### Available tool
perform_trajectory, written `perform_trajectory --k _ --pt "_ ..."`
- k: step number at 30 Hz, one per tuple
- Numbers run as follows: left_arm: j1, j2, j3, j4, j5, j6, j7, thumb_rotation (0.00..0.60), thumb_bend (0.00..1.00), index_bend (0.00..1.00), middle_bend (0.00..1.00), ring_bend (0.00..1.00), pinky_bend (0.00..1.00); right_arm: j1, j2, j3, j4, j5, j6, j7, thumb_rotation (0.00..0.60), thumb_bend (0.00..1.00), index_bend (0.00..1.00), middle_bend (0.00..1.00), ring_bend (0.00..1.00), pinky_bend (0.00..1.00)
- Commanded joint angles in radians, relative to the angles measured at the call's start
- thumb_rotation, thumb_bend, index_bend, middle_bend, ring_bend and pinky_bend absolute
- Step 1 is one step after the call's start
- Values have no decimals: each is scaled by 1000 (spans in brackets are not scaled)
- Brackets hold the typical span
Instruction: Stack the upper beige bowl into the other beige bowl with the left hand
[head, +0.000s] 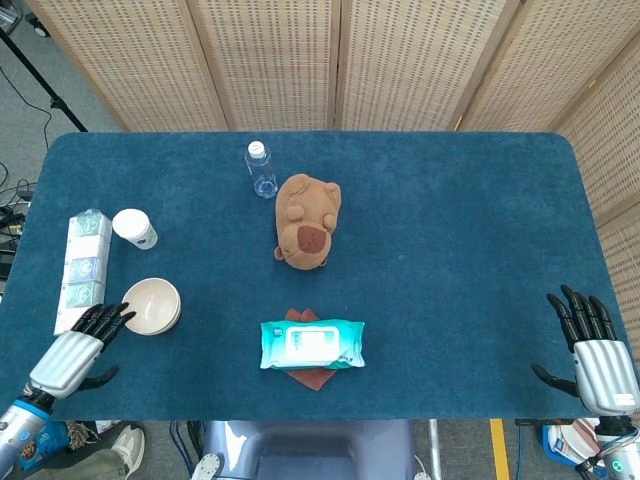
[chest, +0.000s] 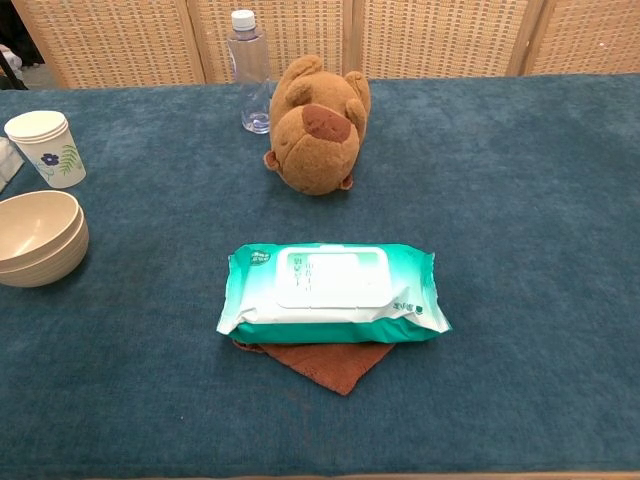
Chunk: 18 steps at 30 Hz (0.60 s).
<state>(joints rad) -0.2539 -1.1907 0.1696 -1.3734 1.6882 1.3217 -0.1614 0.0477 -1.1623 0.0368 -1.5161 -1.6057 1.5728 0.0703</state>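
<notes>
While the beige bowls sit nested at the table's left, both the left hand and right hand hover with fingers spread, empty.

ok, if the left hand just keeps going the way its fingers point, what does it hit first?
Probably the stacked beige bowls. The left hand lies open with its fingers aimed up and right at their near rim. Height is unclear from above, so it might pass over them.

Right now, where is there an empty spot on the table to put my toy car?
The widest bare stretch of table lies between the plush toy, the wipes pack and the right hand. The far left is crowded: tissue pack, paper cup, stacked beige bowls and the left hand.
</notes>
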Motion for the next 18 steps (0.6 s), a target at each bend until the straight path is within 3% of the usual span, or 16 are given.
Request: perform_trajectory --k 1,4,9,12,18 --pt "18 40 -28 -45 -13 55 -32 600 296 0 0 0 0 0 -1 -2 -2 -4 2 -3 600 0 0 0 0 0" --pt "30 51 -61 -93 -50 80 13 600 237 0 0 0 0 0 -1 -2 -4 -8 4 -6 600 0 0 0 0 0" --pt "71 23 -137 -189 -134 165 143 600 35 0 0 0 0 1 -1 -4 -5 -17 8 -8 600 0 0 0 0 0" --pt "97 -12 -167 -212 -169 213 167 600 19 0 0 0 0 4 0 -4 -4 -21 7 -6 600 0 0 0 0 0" --pt "111 -24 -176 -234 -194 212 182 600 19 0 0 0 0 4 5 -2 -4 -23 12 7 600 0 0 0 0 0"
